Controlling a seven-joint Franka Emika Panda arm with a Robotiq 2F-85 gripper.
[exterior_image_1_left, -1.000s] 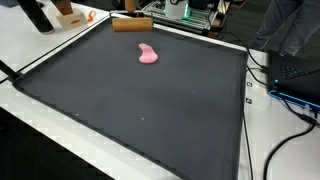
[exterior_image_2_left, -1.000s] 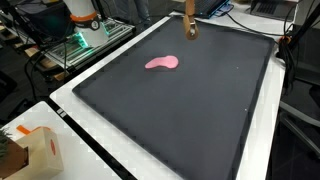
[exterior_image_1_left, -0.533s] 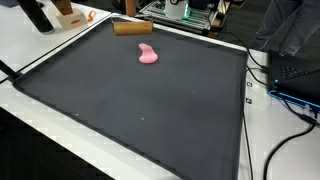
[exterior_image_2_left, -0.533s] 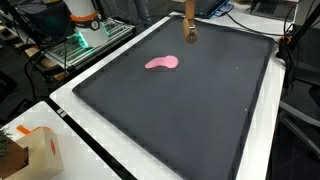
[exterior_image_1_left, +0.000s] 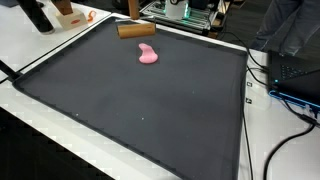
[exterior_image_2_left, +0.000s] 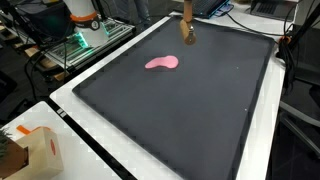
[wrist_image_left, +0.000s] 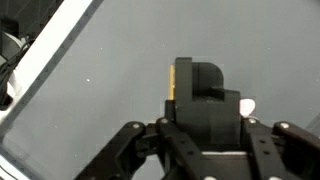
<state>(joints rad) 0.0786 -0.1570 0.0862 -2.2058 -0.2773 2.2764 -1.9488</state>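
Claw (wrist_image_left: 198, 72) matte black; hinged linkage bars, rounded knuckles.

A white table (exterior_image_1_left: 25, 45) carries a large black mat (exterior_image_1_left: 140, 100). Dark cables (exterior_image_1_left: 290, 130) lie at its side near a laptop (exterior_image_1_left: 300, 70). A cardboard box (exterior_image_2_left: 40, 150) stands on one corner.

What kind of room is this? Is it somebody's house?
Probably a lab or workshop, not a house. A big black mat covers a white table, loose cables trail beside a laptop, and electronic gear glowing green stands near the mat.
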